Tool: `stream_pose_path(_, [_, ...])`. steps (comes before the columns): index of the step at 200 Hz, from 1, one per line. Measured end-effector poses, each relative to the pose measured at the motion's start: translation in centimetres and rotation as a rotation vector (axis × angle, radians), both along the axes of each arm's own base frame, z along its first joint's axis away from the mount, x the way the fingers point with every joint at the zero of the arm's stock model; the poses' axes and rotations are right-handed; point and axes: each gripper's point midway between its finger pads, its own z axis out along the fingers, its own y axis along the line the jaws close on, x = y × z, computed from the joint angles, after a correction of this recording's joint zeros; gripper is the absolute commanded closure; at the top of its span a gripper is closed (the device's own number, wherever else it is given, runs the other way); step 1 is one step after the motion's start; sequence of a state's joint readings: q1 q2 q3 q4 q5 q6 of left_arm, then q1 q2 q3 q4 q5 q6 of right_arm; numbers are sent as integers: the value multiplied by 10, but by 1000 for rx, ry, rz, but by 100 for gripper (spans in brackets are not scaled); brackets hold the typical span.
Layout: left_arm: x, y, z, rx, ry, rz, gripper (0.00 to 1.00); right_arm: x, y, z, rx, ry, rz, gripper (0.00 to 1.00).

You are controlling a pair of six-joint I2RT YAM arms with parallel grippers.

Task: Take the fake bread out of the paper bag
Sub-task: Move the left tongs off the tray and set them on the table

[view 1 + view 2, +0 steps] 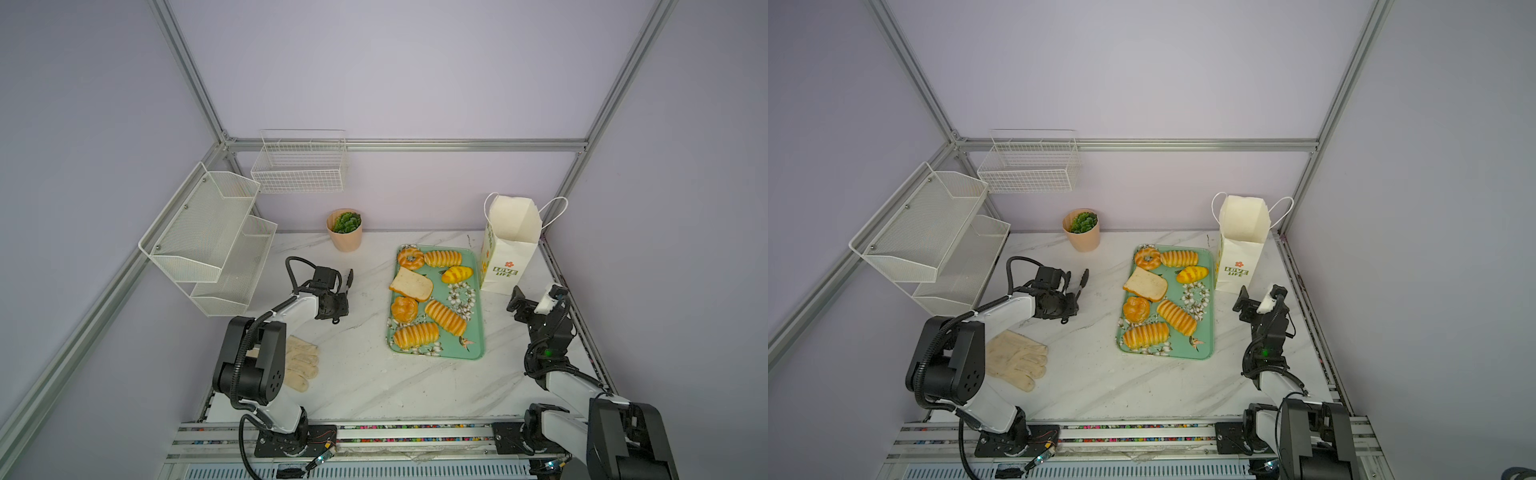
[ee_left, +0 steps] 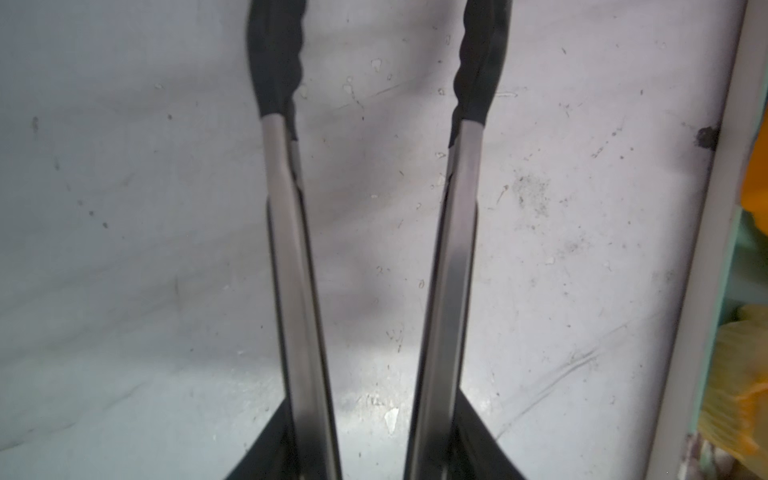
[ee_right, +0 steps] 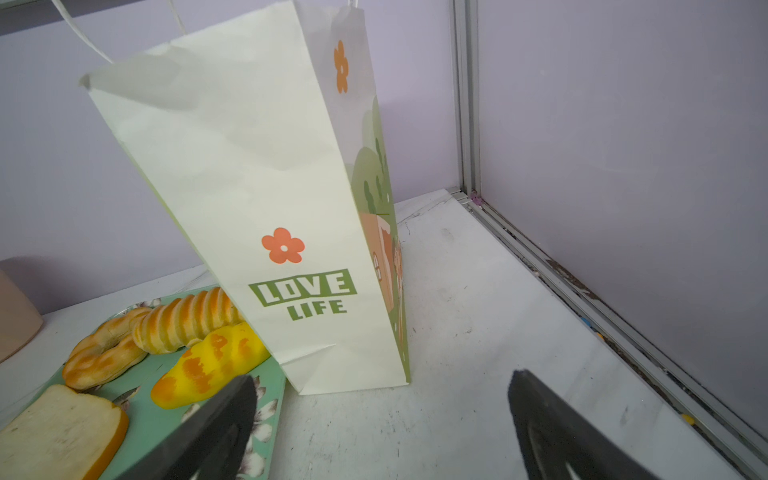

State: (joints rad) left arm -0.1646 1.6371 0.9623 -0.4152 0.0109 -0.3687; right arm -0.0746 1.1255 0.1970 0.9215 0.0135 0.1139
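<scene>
Several glossy fake breads lie on a green flowered tray (image 1: 478, 332): a ring donut (image 1: 410, 258), a toast slice (image 1: 411, 284), a round bun (image 1: 404, 309), a pointed roll (image 1: 456, 274) and ridged loaves (image 1: 445, 317). The white paper bag (image 1: 505, 266) stands upright just right of the tray, and no bread shows in its open mouth. My right gripper (image 1: 535, 296) hovers open in front of the bag (image 3: 270, 187), holding nothing. My left gripper (image 1: 338, 299) is left of the tray, part open around steel tongs (image 2: 453, 249). The tongs' black tips (image 2: 274, 62) are apart and hold nothing.
A peach plant pot (image 1: 345, 230) stands at the back. Beige gloves (image 1: 301, 361) lie by the left arm's base. A white mesh shelf (image 1: 208, 237) and a wire basket (image 1: 299, 166) hang at the left. The cell's metal frame (image 3: 467, 104) runs close behind the bag.
</scene>
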Motion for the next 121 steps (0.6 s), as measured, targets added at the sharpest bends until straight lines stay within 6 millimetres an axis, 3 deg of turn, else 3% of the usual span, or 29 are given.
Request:
stream_pose_path(33, [-3, 6, -2, 42, 13, -6, 39, 8, 13, -3, -27, -28, 28, 3])
stream_pose_path(43, [-4, 8, -2, 52, 15, -1, 29, 10, 15, -4, -35, -31, 34, 3])
stream_pose_path(61, [-4, 11, 0, 72, 10, -6, 22, 13, 18, -5, -46, -40, 42, 3])
stream_pose_path(114, [-1, 20, 31, 126, -76, -8, 17, 23, 18, -6, -76, -68, 44, 3])
stream_pose_path(118, [0, 22, 35, 133, -89, -6, 14, 24, 18, -7, -78, -69, 44, 2])
stream_pose_path(121, [1, 23, 38, 138, -99, -6, 2, 25, 18, -7, -79, -70, 44, 3])
